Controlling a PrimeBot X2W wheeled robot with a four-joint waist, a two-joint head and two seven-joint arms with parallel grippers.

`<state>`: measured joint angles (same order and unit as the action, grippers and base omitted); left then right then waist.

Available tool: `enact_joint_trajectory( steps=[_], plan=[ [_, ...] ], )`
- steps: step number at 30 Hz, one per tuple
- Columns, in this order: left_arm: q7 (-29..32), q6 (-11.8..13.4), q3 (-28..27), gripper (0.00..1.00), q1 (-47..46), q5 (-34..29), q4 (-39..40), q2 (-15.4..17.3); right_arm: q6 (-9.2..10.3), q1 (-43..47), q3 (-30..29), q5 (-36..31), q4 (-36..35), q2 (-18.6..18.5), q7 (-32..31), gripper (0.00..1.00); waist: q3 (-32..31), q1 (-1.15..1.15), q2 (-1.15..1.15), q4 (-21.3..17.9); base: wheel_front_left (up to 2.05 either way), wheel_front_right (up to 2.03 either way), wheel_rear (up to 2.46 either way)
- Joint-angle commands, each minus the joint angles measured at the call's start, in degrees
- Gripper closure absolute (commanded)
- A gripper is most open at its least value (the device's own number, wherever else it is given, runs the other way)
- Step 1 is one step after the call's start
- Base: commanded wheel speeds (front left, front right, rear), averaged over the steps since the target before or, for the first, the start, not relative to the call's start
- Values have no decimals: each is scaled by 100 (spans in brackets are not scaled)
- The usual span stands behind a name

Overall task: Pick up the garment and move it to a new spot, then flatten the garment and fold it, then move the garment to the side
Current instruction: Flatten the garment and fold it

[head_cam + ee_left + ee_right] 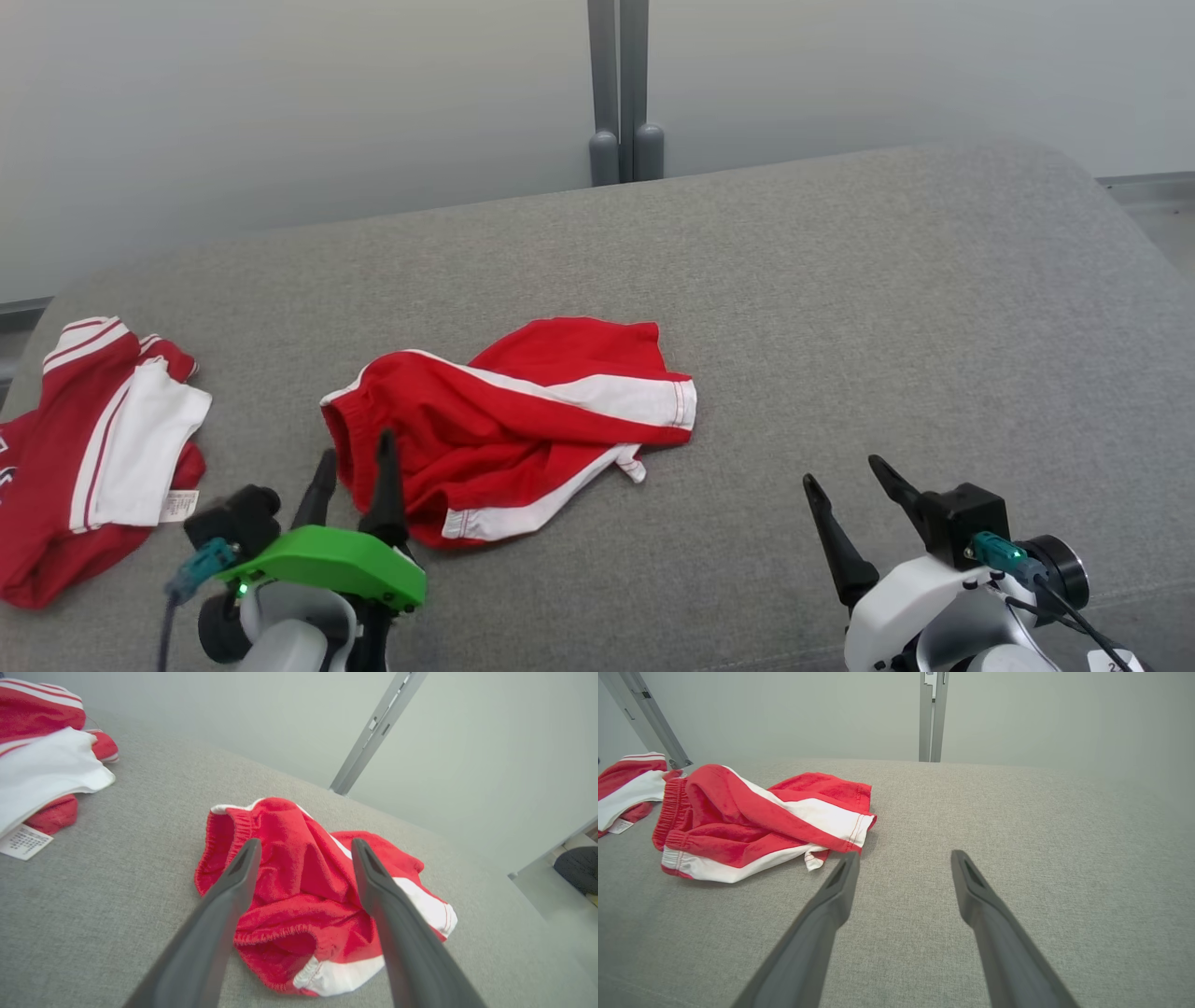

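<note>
The shorts, red with white side stripes, lie bunched on the grey cushion, a little toward 9 o'clock of the head view's centre. The waistband end points to 8 o'clock and the leg hems to 3 o'clock. One leg is folded over the other and the cloth is rumpled, so I judge that the flattening is not yet done.

The left hand sits at 7 o'clock with its fingers spread wide and nothing between them. It hovers right at the elastic waistband, which the left wrist view shows lying under and between the two fingers. That is a sensible place to be, since the waistband is the firmest edge to pinch when pulling the cloth out straight.

The right hand is at 5 o'clock, also wide and empty, over bare cushion well apart from the shorts. From there it can reach the hem end at 3 o'clock of the shorts, so the two hands could tension the cloth between them.

A red-and-white shirt lies at 9 o'clock, near the cushion's edge and clear of the shorts. The side toward 3 o'clock is open for the fold and the final move aside.
</note>
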<state>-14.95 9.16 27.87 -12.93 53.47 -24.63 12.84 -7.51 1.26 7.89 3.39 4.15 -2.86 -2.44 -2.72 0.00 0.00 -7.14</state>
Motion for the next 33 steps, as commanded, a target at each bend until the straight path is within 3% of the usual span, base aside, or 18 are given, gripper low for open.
enact_joint_trajectory(
  steps=[1,6,14,21,33],
  plan=[
    [-30,-89,-326,0,245,-296,376,-56,4,83,-17,22,18,-3,3,0,-54,0,0,122,0,0,0],
    [-23,-512,-1384,0,1000,-1165,1515,-504,4,121,-59,106,74,-3,43,0,-108,0,0,312,0,0,0],
    [-24,-1011,-2002,0,1605,-2324,2029,-817,4,21,-23,71,267,-5,123,0,-131,0,0,535,0,0,0],
    [-26,-1106,-2346,0,2085,-3519,2149,-906,4,-220,-22,-118,882,-6,210,0,-123,0,0,730,0,0,0],
    [-26,-1311,-2347,0,2063,-3863,1933,-973,4,-1125,40,88,2234,-10,231,0,61,0,0,1248,0,0,0]
  ],
)
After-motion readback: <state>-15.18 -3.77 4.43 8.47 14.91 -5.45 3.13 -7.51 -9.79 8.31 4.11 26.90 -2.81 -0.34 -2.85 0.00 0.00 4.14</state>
